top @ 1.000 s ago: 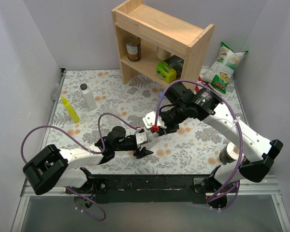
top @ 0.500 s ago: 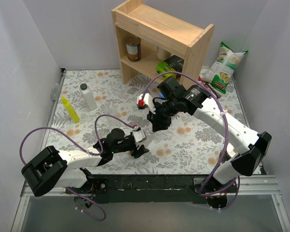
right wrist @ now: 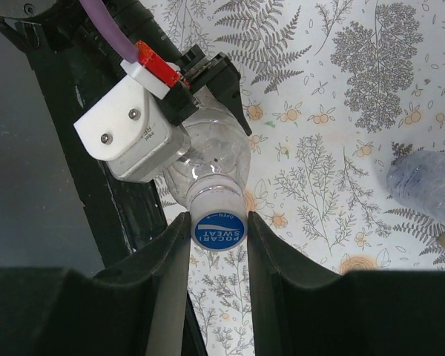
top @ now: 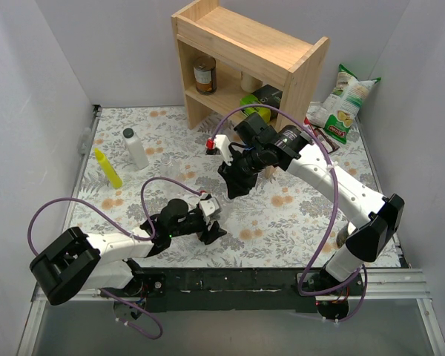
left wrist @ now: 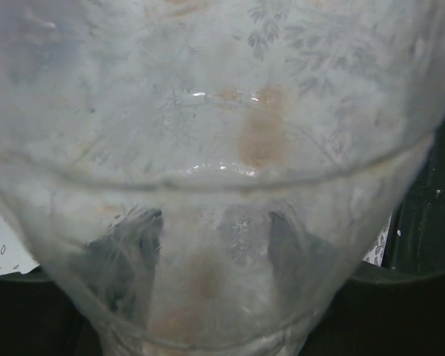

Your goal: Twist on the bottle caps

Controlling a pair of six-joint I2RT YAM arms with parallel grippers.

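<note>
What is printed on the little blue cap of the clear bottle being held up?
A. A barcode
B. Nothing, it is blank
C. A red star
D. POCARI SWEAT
D: in the right wrist view the cap reads POCARI SWEAT in white letters, and it sits on the neck of the bottle.

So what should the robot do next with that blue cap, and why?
Probably open the right pincer to let go of the blue cap: it pinches the cap on the neck of the bottle, which the left pincer grips. I can't tell if it's tight.
</note>
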